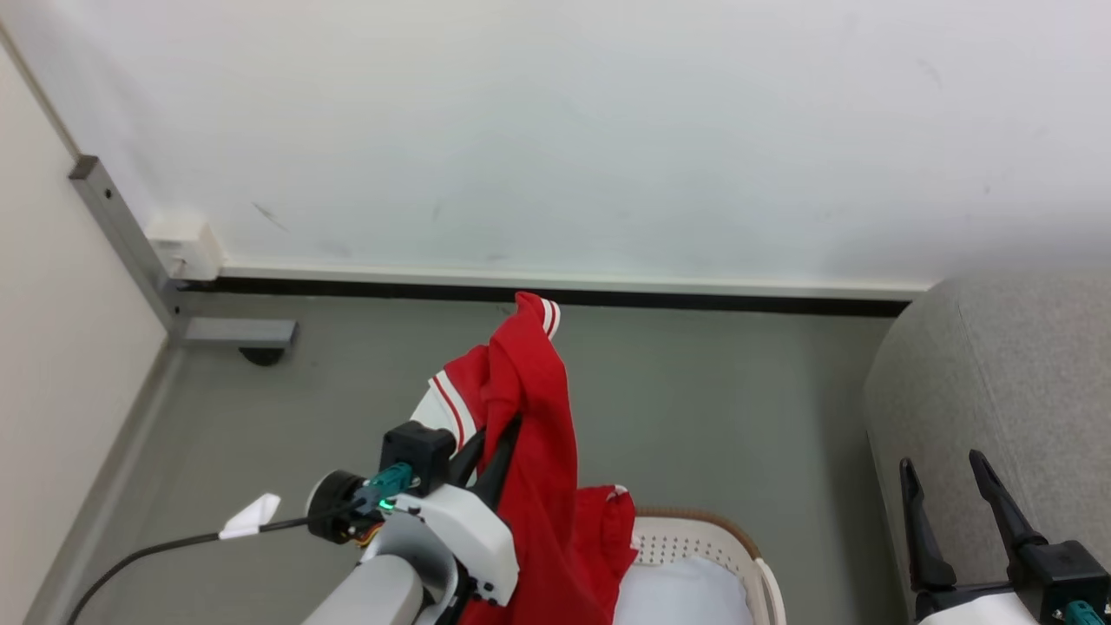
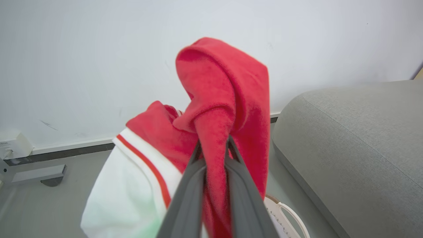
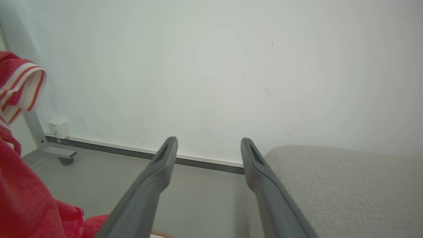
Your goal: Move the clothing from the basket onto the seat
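One red garment with white panels and thin stripes, the clothing [image 1: 534, 408], hangs in the air above the grey floor [image 1: 712, 399]. It is pinched between the left jaws, whose two dark fingers [image 2: 185, 198] are closed on a fold of red cloth. From that grip the fabric rises to a striped cuff and also trails down over the left end of the basket [image 1: 686, 545]. Whether the red cloth at the basket is a second garment cannot be told.

There is one basket, white with rows of small holes and a brown rim, at the bottom of the head view. Inside it lies one smooth pale pad [image 1: 686, 595].

One grey fabric seat [image 1: 989, 365] stands to the right of the basket, with no clothing on the part shown.

The right jaws are spread wide and hold nothing; their two fingers [image 1: 920, 529] point up in front of the seat.

Behind is a white wall [image 1: 564, 130]. At the left stand one grey metal post [image 1: 130, 243] and one small white box [image 1: 187, 247]; marks on the box are too small to read.
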You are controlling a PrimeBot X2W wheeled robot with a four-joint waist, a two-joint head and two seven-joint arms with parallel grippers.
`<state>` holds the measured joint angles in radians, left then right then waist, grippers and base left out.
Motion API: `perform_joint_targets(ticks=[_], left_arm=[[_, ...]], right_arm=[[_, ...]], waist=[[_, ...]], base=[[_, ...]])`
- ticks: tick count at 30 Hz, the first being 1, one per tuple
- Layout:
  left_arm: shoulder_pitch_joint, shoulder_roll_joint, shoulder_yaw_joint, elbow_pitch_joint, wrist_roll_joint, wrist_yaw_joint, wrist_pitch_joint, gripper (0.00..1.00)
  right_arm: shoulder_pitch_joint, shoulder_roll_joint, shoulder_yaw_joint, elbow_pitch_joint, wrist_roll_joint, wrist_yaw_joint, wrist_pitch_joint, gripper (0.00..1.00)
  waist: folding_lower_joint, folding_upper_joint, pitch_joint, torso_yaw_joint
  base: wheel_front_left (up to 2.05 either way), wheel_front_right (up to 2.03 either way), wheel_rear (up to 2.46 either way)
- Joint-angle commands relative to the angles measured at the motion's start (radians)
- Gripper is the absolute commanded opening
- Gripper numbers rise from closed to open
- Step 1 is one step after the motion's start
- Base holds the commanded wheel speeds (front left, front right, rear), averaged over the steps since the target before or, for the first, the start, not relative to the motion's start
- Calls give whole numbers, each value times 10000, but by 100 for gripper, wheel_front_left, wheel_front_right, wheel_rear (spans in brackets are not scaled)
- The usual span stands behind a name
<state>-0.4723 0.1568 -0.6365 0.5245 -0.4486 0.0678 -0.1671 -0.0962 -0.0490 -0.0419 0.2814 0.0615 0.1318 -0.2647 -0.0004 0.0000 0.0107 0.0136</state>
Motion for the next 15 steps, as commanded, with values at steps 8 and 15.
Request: perform_joint_targets(ticks=[8,15], left_arm=[[586,697,215,-1357,-58,452,272,0],[760,1120,362,-2382,-117,735,679,0]], right_arm=[[532,-29,188,109,252,-22,9,100],[793,-22,611,148,473,-22,7,100]], waist=[[4,0,-802,189],[4,0,-998,123]], base=[[0,0,0],[0,0,0]])
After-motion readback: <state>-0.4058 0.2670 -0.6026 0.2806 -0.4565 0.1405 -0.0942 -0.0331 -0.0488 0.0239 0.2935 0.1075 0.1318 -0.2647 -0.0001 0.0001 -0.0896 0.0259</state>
